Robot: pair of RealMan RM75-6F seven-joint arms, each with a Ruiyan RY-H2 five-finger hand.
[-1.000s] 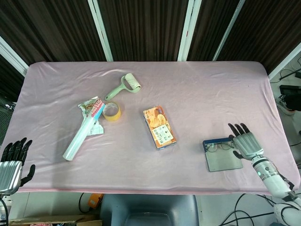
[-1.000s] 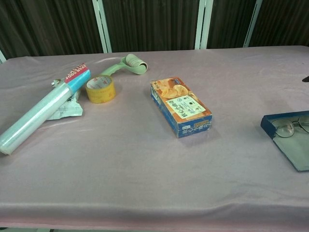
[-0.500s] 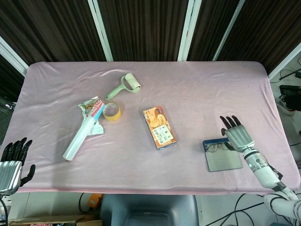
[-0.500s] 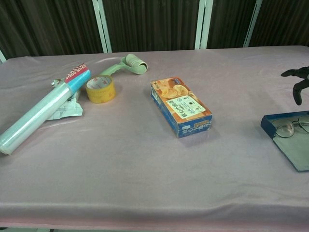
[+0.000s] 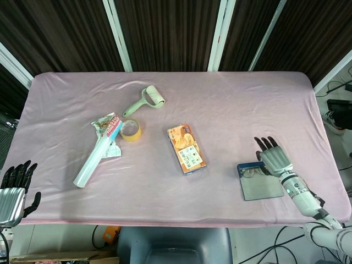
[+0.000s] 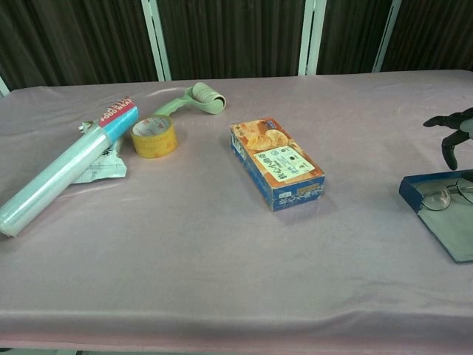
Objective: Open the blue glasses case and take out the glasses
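Two hands in view, both holding nothing. Right hand (image 5: 273, 155) hovers over the far edge of the blue glasses case (image 5: 259, 180), fingers spread and released; chest view shows its dark fingers pointing left and the thumb pointing down just above the case (image 6: 442, 213), not touching as far as can be told. Case lies open and flat on the pink tablecloth (image 5: 231, 115) near the front right of the table, lid laid toward the robot. Glasses (image 5: 254, 172) sit inside at the far end of the case, wire frame, lenses visible in chest view (image 6: 445, 194). Left hand (image 5: 14, 187) hangs off the front left corner of the table, fingers apart, nothing in it, well apart from everything.

Rest of table: orange-and-blue biscuit box (image 5: 186, 148) near center, lying flat. Yellow tape roll (image 5: 131, 130) left of it, touching or just beside a clear film roll with blue-red label end (image 5: 97, 152), which lies diagonally over a crumpled snack wrapper (image 5: 107, 132). Green lint roller (image 5: 145, 102) farther back, handle pointing toward the tape.
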